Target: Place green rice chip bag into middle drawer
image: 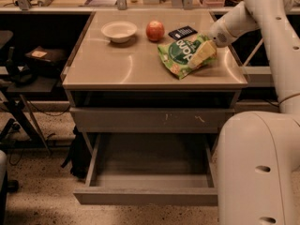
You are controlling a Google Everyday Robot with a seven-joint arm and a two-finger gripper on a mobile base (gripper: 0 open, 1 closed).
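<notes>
The green rice chip bag (179, 55) lies on the right part of the cabinet top (117, 67), logo side up. My gripper (203, 56) reaches in from the right and rests on the bag's right end, with the white arm (234, 25) behind it. The middle drawer (145, 196) is pulled out below, low at the front of the cabinet, and its grey box looks empty. Above it a grey drawer front with pale scratch marks (154, 119) is closed.
A white bowl (119, 31), a red apple (155, 30) and a dark packet (182, 32) sit at the back of the cabinet top. The near part of my white arm shows right of the open drawer. A dark desk and chair (28, 69) are on the left.
</notes>
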